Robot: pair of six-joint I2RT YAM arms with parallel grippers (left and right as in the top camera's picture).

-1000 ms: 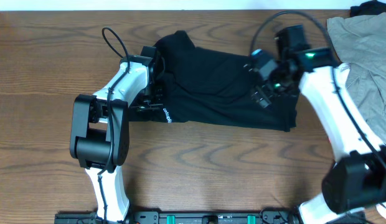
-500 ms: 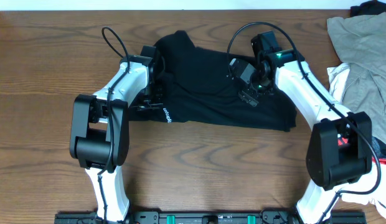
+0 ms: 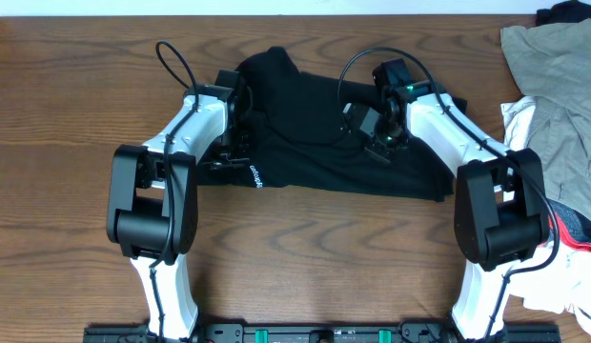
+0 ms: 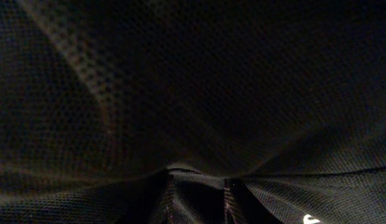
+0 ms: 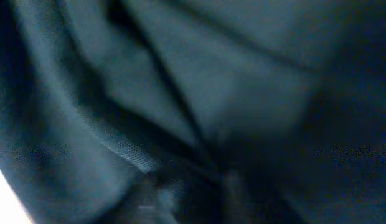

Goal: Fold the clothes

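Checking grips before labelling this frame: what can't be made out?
Whether the right gripper is shut: right wrist view blurred; overhead, its body covers the fingertips.
Parts of the black garment: under the left gripper and right gripper, overhead.
Rest of the beige garment: cut off at the right edge, overhead.

A robotics lab setup: a wood-grain table [image 3: 48, 238] with robot arms [image 3: 152, 191] mounted at its edge.

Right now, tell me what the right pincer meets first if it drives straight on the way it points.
The black garment: the right pincer points down into its middle, and dark folds fill the right wrist view. Whether it touches the cloth is unclear.
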